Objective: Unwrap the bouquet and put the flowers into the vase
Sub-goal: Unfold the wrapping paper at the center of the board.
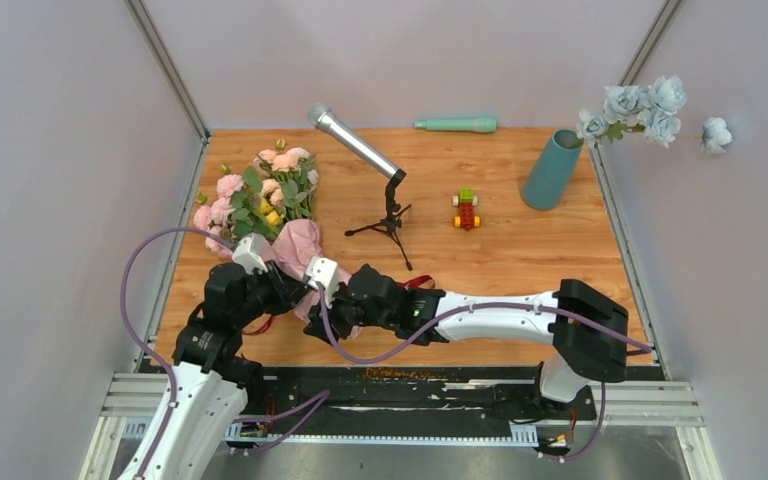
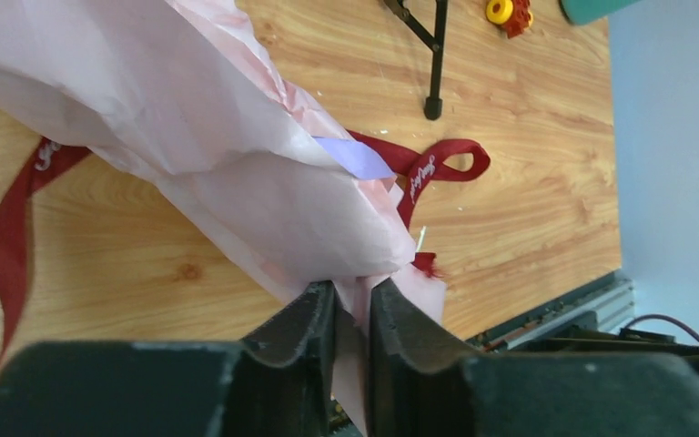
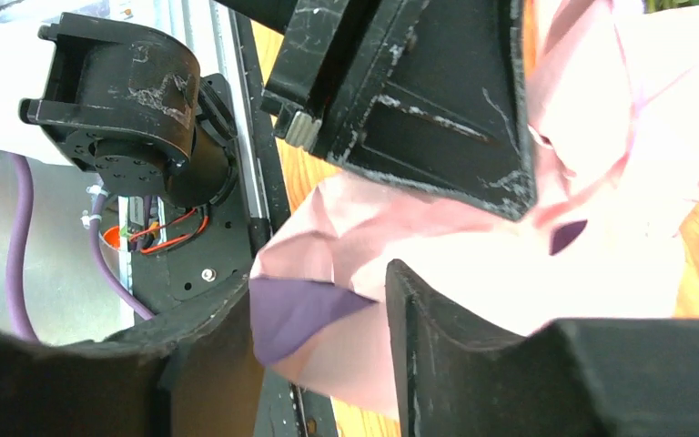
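- White link shells on left arm [image 1: 195,410] and right arm [image 1: 500,318], black joint housings between.
- Purple cables [image 3: 18,237] looped along both arms.
- Small white camera blocks [image 1: 250,252] at both wrists.
- Left gripper [image 2: 353,305]: matte black fingers, stepped inner edges.
- Right gripper [image 3: 323,291]: thick black fingers, rounded shoulders.
- Black motor housing [image 3: 132,109] scuffed grey; red and orange wires [image 3: 150,238] below, one silver screw [image 3: 207,273] in the black plate [image 3: 177,289].

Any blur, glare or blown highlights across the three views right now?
Top view: sharp, evenly lit, no glare on the table. Left wrist: left pincer fingers soft, ribbon crisp. Right wrist: paper wrap washed out, right pincer fingers blurry.
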Tool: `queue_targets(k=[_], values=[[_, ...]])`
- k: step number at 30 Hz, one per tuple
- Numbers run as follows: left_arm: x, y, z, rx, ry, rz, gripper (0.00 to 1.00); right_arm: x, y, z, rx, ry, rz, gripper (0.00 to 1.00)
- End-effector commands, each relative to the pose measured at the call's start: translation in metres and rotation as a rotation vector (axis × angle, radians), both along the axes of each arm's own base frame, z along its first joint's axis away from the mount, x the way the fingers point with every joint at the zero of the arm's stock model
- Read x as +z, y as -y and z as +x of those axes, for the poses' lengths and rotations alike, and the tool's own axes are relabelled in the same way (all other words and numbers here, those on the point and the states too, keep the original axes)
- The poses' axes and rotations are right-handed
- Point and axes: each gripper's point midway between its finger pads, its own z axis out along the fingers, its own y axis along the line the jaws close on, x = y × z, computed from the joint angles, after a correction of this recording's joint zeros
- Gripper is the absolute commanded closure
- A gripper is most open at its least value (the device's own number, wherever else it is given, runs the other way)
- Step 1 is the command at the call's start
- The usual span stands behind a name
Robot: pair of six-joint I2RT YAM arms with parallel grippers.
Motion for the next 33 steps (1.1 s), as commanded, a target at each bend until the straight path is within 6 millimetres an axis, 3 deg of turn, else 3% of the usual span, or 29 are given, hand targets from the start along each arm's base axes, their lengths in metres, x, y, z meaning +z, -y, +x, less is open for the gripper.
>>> queue_targets(k=[1,7,13,16,22,33], values=[[0.005,-0.011,0.003,0.043,0.035,0.044,0.80,0.055,0.012,0.010,-0.060,0.051,0.078,0.47],[0.002,-0.018,-0.004,0.071,0.029,0.065,0.85,0.066,0.051,0.038,-0.164,0.036,0.091,0.33],[0.001,-0.017,-0.006,0.071,0.024,0.055,0.86,0.045,0.072,0.062,-0.158,-0.022,0.061,0.32],[0.002,-0.018,-0.007,0.071,0.018,0.056,0.86,0.027,0.072,0.069,-0.134,-0.048,0.027,0.33],[0.005,-0.020,-0.008,0.083,0.015,0.063,0.85,0.000,0.057,0.060,-0.038,-0.091,-0.014,0.37],[0.004,-0.022,-0.009,0.088,-0.001,0.078,0.85,-0.033,0.045,0.060,0.030,-0.092,-0.074,0.37]])
